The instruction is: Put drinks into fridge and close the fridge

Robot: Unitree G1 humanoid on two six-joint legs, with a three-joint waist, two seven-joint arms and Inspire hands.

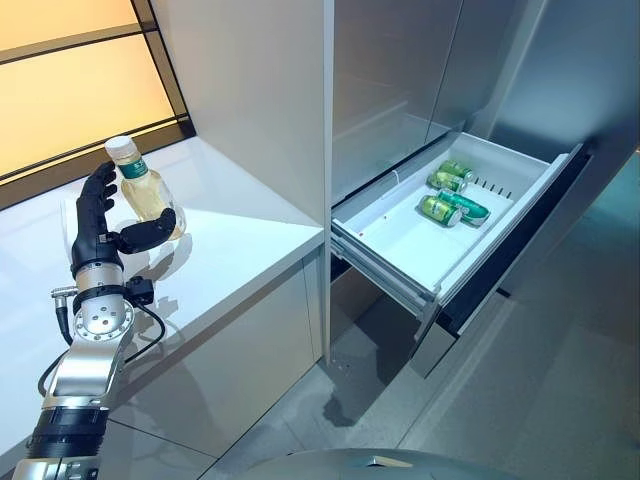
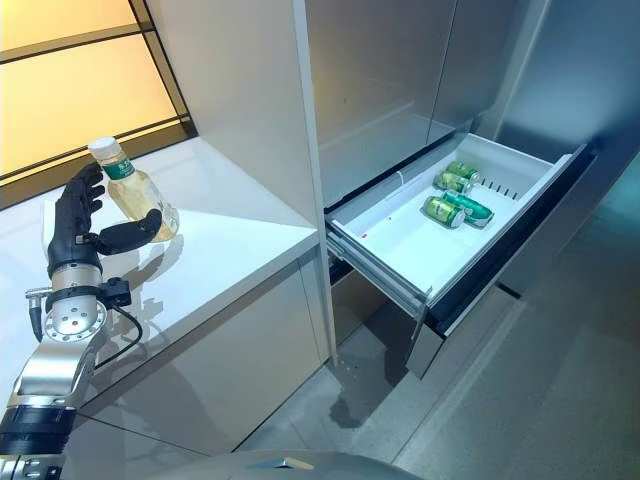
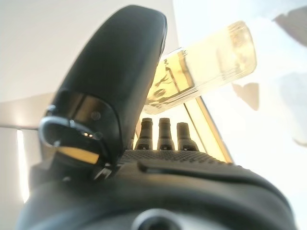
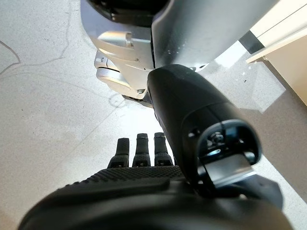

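A clear bottle [image 1: 143,193] of pale yellow drink, with a white cap and a green neck label, stands on the white counter [image 1: 250,245] at the left. My left hand [image 1: 100,225] is at the bottle: straight fingers [image 3: 164,134] rise behind it and the thumb [image 1: 147,236] reaches across its lower front. In the left wrist view the bottle [image 3: 211,67] shows past the thumb. The fridge drawer [image 1: 395,272] is pulled out at the right, with several green cans [image 1: 441,210] lying in its far end. My right hand [image 4: 144,158] hangs over the floor, holding nothing.
A tall white cabinet panel [image 1: 250,90] rises between the counter and the fridge. Grey fridge doors [image 1: 400,70] stand above the open drawer. The drawer's dark front [image 1: 520,240] juts out over the grey floor [image 1: 540,400].
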